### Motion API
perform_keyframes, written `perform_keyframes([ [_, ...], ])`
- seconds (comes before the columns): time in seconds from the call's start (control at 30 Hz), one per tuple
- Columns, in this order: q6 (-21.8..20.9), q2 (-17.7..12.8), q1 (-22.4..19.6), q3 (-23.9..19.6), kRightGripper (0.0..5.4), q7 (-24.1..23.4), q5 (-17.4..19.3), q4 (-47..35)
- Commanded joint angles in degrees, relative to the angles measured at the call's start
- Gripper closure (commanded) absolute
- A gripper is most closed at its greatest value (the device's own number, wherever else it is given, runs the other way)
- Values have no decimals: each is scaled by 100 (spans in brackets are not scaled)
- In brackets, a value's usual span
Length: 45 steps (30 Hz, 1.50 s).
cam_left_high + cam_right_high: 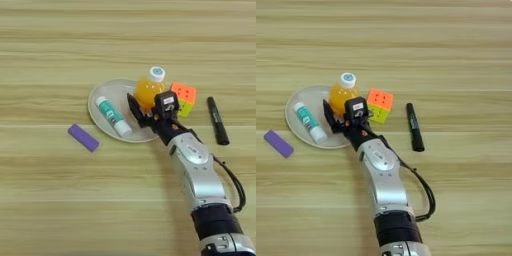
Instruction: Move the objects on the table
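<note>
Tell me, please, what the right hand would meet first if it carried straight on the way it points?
Probably the orange juice bottle, which stands right at the right hand on the plate's rim.

Puzzle cube (183, 98) crowds the bottle's (150, 90) right; glue stick (113, 116) blocks its left; table (125, 35) beyond lies open

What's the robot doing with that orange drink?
The robot's right gripper is closed around the small orange juice bottle, holding it upright at the right edge of the round plate. A white glue stick lies on the plate. The puzzle cube sits just right of the bottle, the black marker pen lies further right, and a purple block lies left of the plate on the wooden table.
</note>
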Motion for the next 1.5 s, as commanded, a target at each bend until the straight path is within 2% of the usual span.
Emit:
perform_keyframes([
  [0.03, -85, -98, -473, -51, 197, -38, -10, -136],
  [0.13, -101, -107, -484, -42, 197, -35, -32, -94],
  [0.2, -121, -110, -483, -29, 155, -35, -56, -66],
  [0.7, -186, -122, -464, 11, 3, 16, -156, -37],
  [1.07, -187, -194, -341, -55, 3, 6, -209, -296],
  [1.5, -81, -378, 80, -187, 3, 62, -210, -753],
])
